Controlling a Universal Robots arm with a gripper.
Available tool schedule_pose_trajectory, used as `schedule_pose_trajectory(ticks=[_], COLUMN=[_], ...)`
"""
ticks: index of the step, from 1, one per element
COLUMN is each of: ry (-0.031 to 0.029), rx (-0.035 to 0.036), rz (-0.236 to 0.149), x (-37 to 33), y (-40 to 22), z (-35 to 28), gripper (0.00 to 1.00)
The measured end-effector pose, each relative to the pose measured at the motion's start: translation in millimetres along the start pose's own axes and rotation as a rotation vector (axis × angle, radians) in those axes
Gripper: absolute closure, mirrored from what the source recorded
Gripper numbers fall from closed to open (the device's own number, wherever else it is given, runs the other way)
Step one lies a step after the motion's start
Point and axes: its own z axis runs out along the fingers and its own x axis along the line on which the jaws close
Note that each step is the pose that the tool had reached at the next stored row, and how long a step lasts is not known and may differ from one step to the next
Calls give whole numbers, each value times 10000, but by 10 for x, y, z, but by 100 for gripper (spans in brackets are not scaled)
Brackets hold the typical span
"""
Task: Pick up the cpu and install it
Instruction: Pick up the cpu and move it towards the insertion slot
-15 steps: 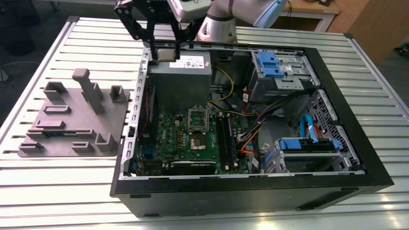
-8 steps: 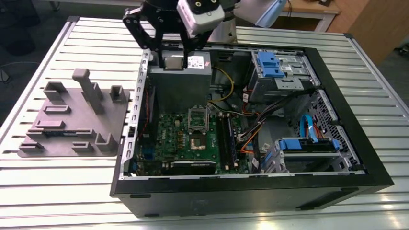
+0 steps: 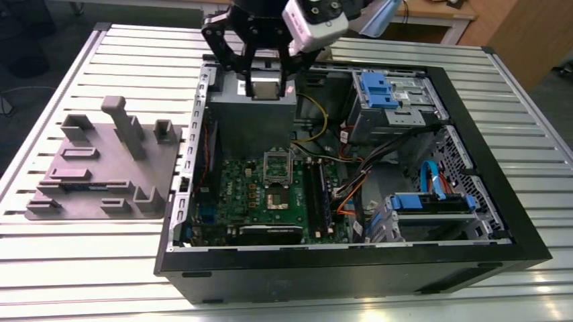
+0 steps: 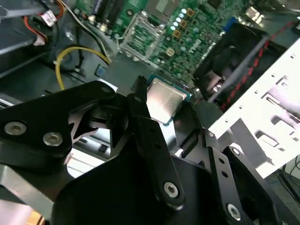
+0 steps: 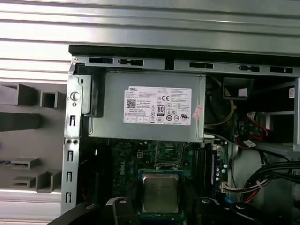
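I'm watching the gripper [image 3: 265, 86] hang above the grey power supply [image 3: 240, 119], high over that end of the open computer case [image 3: 358, 261]. The black fingers [image 4: 140, 110] are drawn in narrow and pinching the cpu [image 3: 266, 90] by two opposite edges. In both wrist views I can see its dull silver top facing the cameras, green rim showing, square between the fingers [image 5: 119, 206].

So the cpu [image 4: 164, 101] is up in the air, clear of the power supply and touching nothing but the fingers. In the first wrist view the cpu [image 5: 160, 192] sits against the green motherboard [image 5: 126, 164], which lies just beside the power supply [image 5: 108, 110].

The silver socket frame [image 3: 276, 163] is down on that motherboard [image 3: 309, 194], near the power supply's edge. I see the socket frame [image 4: 140, 35] again in the second wrist view, well apart from the chip. A yellow cable [image 4: 65, 58] loops beside the power supply. A grey fixture tray [image 3: 98, 168] rests on the slatted table [image 3: 90, 268], outside the case on the exterior view's left of the power supply.
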Motion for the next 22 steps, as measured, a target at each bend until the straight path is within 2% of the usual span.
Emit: schedule_pose_trajectory(ticks=[9,12,19,22], ry=[-1,-1,-2,0], rx=[1,1,1,31], rz=[24,34,36,49], x=[-293,-370,-382,-383], y=[-9,-11,-12,-39], z=[19,23,24,26], gripper=[53,53,53,53])
